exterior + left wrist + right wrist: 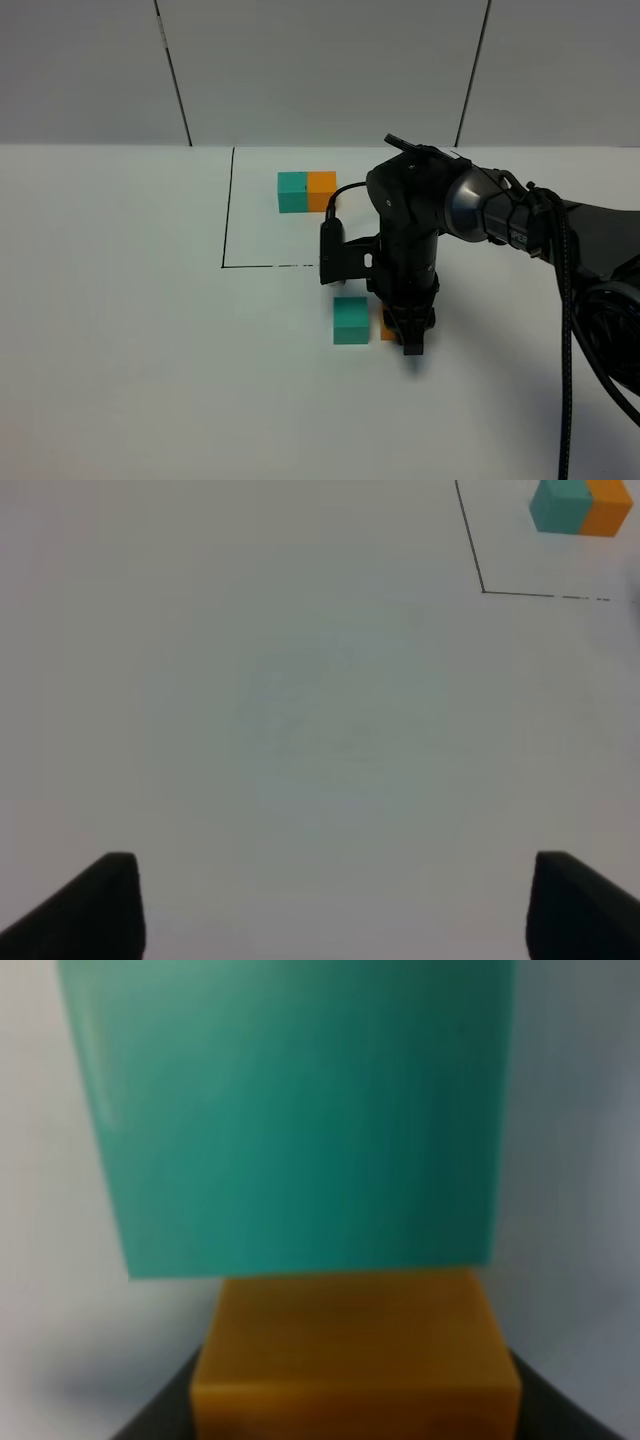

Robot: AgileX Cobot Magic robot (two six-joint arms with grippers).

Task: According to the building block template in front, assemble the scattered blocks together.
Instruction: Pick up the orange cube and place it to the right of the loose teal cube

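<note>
The building block template (pixel 307 191), a teal cube joined to an orange one, lies at the back inside a black outline; it also shows in the left wrist view (pixel 582 505). The loose teal cube (pixel 351 320) sits in front of the outline. My right gripper (pixel 412 335) points down just right of it, shut on the loose orange cube (pixel 387 326), mostly hidden by the fingers. In the right wrist view the orange cube (pixel 355 1350) sits between dark fingers (pixel 150 1422), with the teal cube (pixel 290 1110) right beyond it; I cannot tell whether they touch. My left gripper (pixel 330 910) is open and empty over bare table.
A thin black outline (pixel 228 210) marks a rectangle on the white table (pixel 120 330) around the template. The right arm (pixel 500 215) and its cables (pixel 565 330) reach in from the right. A grey panelled wall (pixel 320 70) stands behind the table.
</note>
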